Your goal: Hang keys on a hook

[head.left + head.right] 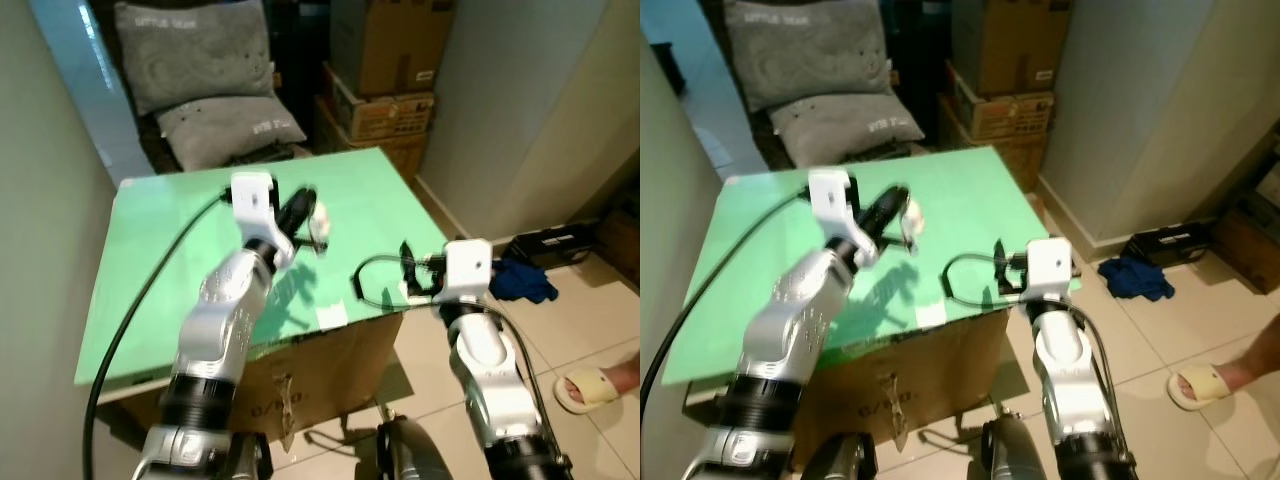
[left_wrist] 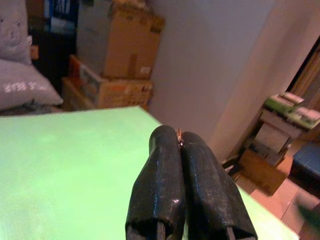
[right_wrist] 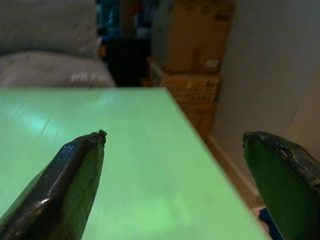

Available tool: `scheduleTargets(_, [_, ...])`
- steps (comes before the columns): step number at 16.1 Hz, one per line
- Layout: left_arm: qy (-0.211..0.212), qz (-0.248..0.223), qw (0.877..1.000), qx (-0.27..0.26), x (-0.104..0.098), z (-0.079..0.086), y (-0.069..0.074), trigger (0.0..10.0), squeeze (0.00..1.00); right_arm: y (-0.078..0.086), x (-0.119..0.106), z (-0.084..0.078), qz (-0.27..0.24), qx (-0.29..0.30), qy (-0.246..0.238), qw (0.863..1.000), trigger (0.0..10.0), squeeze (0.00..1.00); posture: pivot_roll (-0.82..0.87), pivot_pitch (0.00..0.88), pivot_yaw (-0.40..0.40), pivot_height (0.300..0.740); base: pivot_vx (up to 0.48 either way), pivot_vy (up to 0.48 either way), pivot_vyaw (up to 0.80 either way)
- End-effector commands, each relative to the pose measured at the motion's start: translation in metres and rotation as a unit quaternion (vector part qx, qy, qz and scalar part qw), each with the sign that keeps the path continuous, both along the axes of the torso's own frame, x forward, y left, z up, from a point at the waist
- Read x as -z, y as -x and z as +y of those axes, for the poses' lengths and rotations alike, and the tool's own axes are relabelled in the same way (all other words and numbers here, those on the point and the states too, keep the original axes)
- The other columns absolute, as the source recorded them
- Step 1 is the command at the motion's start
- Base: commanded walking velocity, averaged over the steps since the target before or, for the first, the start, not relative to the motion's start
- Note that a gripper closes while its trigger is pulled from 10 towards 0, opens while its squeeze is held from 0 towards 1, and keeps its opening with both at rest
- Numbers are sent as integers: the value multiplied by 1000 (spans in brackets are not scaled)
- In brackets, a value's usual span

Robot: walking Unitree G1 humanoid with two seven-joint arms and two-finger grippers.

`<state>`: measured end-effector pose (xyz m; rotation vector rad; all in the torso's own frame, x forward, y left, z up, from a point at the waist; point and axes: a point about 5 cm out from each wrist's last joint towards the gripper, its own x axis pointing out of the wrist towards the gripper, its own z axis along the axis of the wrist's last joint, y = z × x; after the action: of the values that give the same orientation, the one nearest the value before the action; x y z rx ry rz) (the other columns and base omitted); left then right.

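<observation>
1. Black fingers of the left gripper (image 2: 180, 145) are pressing together on a small metal ring, presumably the keys (image 1: 318, 222); in the left eye view a pale blurred object is hanging just below the fingertips, above the green tabletop (image 1: 150, 280).
2. Pickup is judged complete: the keys are off the table and travelling with the left gripper. No hook can be identified, so finding it and hanging the keys is judged to be remaining.
3. The right gripper (image 3: 172, 140) is standing wide apart and holding nothing, hovering over the near right corner of the tabletop, to the right of and below the left gripper.
4. Cardboard boxes (image 1: 385, 60) are standing stacked beyond both grippers, past the far table edge; their flaps are closed, so contents cannot be told.
5. Grey cushions (image 1: 200, 75) are lying beyond the left gripper, further left.
6. A sandalled foot (image 1: 600, 385) of a person is resting on the floor tiles, to the right of the right gripper.
</observation>
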<state>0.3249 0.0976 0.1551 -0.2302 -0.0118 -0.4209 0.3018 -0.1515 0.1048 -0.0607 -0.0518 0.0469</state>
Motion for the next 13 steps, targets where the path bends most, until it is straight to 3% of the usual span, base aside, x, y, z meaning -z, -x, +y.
scheduleTargets(1, [-10,-24,1000,-10,-6,2,2,10000,0,-5,-9,-4,-11,11,-9,1000,10000,27,-86,0,25,694,0,0,0])
scheduleTargets(3, [-12,-14,1000,-22,2,7,6,10000,0,-6,-12,-3,-16,1,-4,1000,10000,59,-81,0,22,708,0,0,0])
scheduleTargets(4, [24,50,997,-58,25,15,11,10000,0,-4,-11,0,-15,-16,-1,1000,10000,106,-77,0,26,723,0,0,0])
scheduleTargets(5, [23,57,996,-63,29,15,12,10000,0,-4,-11,1,-15,-18,-3,1000,10000,129,-77,0,26,728,0,0,0])
scheduleTargets(9, [2,35,996,-80,29,19,13,10000,0,0,-7,9,-7,-38,-6,999,10000,227,-79,0,22,740,0,0,0])
scheduleTargets(13, [6,26,995,-94,26,25,13,10000,0,-2,0,8,9,-37,3,999,10000,212,-76,0,27,740,0,0,0])
